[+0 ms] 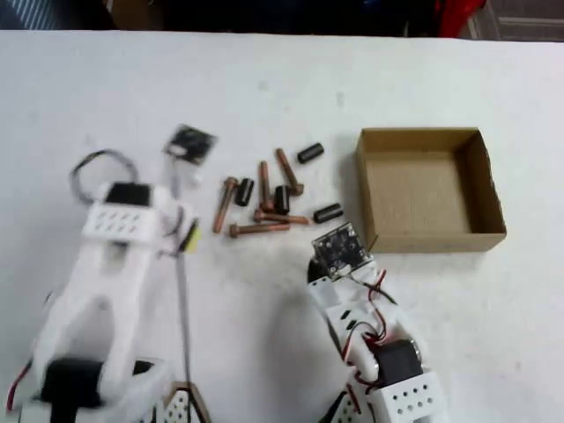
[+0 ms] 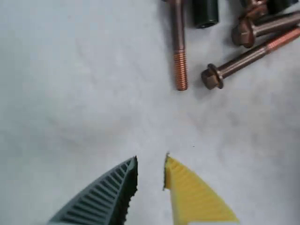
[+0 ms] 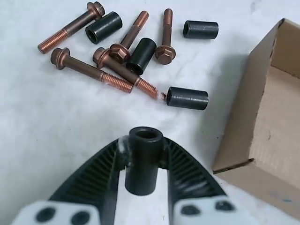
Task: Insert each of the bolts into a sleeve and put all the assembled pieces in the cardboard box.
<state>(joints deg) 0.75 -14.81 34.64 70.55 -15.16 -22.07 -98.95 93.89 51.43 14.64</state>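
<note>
Copper-coloured bolts [image 1: 260,211] lie in a loose heap on the white tabletop [image 1: 264,88] with four black sleeves [image 1: 282,198] mixed among them, as seen from above. The cardboard box [image 1: 432,240] stands just beside the heap, open side up, handy for dropping finished pieces in. None of the bolts wears a sleeve yet. An arm stands at each side of the heap, so both can get at it. From the left wrist, the left pincer [image 2: 151,171] hovers over bare tabletop near the heap, its grey and yellow fingers a little apart with nothing between them. The nearest bolt [image 2: 178,51] lies ahead with its threaded end towards the pincer, which I judge an easy first pick. From the right wrist, the right pincer [image 3: 145,143] is clamped on a fifth sleeve [image 3: 144,164]. Its open bore is turned clear of the fingers, probably so a bolt can be pushed in, and the box sits off to one side.
</note>
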